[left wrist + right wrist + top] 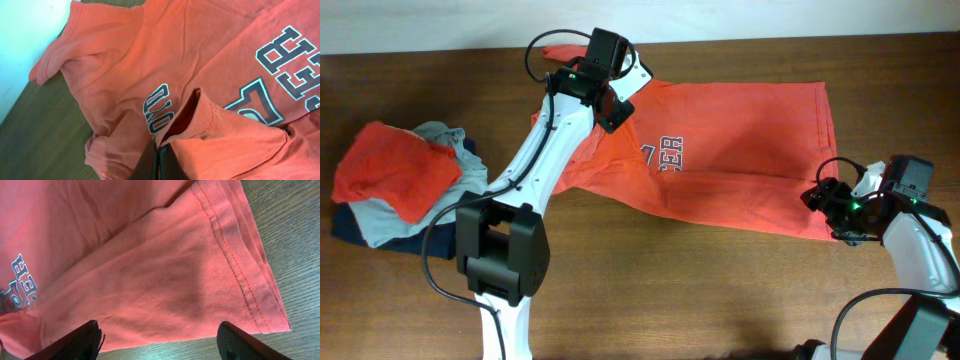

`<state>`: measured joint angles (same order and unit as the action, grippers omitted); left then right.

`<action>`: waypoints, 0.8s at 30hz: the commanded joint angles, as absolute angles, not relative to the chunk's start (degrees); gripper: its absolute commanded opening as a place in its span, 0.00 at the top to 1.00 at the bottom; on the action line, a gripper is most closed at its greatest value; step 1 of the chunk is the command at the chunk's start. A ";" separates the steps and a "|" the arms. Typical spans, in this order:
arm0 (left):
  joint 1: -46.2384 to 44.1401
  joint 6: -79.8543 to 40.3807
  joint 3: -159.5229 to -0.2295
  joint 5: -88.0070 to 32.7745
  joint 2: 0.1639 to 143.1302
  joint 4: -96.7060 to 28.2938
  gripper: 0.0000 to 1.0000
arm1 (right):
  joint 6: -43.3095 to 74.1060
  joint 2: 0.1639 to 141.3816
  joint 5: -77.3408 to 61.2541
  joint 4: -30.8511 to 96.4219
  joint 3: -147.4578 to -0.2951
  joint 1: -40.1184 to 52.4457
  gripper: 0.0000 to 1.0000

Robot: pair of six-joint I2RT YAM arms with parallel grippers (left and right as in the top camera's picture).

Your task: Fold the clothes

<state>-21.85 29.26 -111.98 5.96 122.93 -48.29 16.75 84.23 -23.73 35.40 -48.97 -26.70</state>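
Observation:
A large orange-red T-shirt (740, 150) with white-and-dark lettering (665, 155) lies spread across the table's middle. My left gripper (610, 95) is at its upper left, shut on a fold of the shirt near the collar (200, 117); the fingers (160, 162) pinch the cloth, and a sleeve (55, 62) lies to the left. My right gripper (830, 205) is open at the shirt's lower right corner, its fingers (160, 342) spread over the hem (240, 270) and touching nothing. A pile of smaller clothes (400, 180), orange-red on grey-blue and navy, sits at the left.
The brown wooden table (700, 290) extends in front of the shirt. A pale wall (770, 15) borders the table's far edge. The left arm reaches up between the pile and the shirt.

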 commanded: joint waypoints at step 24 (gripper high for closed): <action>-11.64 21.23 -113.27 2.92 126.23 -67.26 0.01 | 16.95 84.38 -24.45 35.81 -49.82 -26.63 0.21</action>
<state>-14.22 20.12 -115.61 10.79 126.28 -66.89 16.71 84.23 -23.73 35.94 -48.97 -26.70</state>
